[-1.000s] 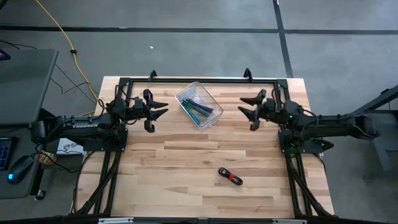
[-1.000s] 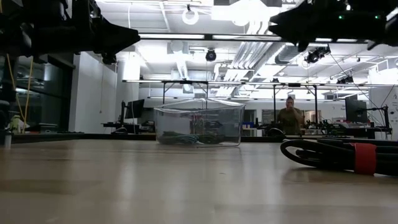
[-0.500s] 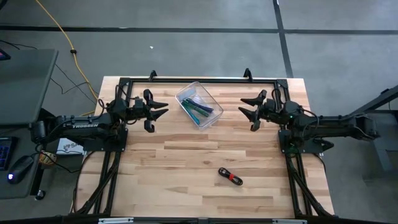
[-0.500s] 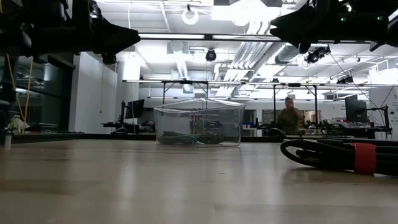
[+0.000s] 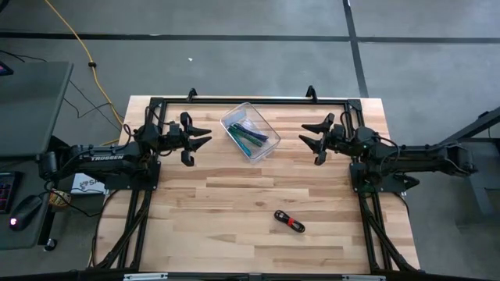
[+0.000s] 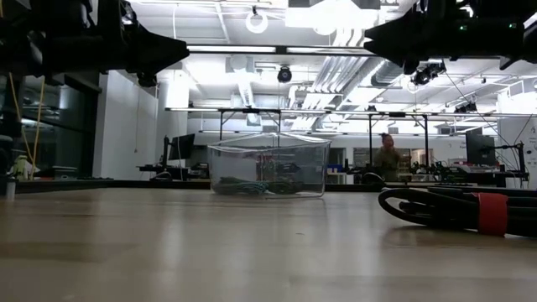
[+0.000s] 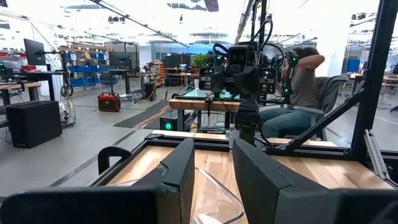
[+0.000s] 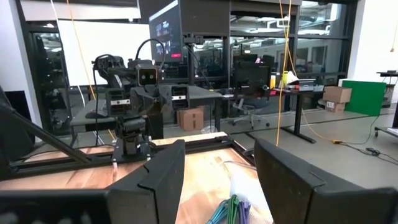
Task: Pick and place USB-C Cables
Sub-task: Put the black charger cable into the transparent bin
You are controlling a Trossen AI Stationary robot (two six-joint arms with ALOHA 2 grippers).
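Note:
A clear plastic bin [image 5: 250,130] stands near the table's far edge, between both arms, with the teal, green and purple cables [image 5: 251,136] lying inside; their ends show in the right wrist view [image 8: 229,210]. The black cable with a red band [image 5: 289,222] lies on the wood toward the near edge, large at the right of the low view [image 6: 457,210]. My left gripper [image 5: 205,137] hovers open left of the bin, raised above the table. My right gripper [image 5: 306,134] hovers open right of the bin, also raised.
A black metal frame [image 5: 250,100] runs along the table's far edge and down both sides. Bare wood [image 5: 234,195] spreads between the bin and the black cable. A seated person [image 7: 298,93] shows beyond the table in the left wrist view.

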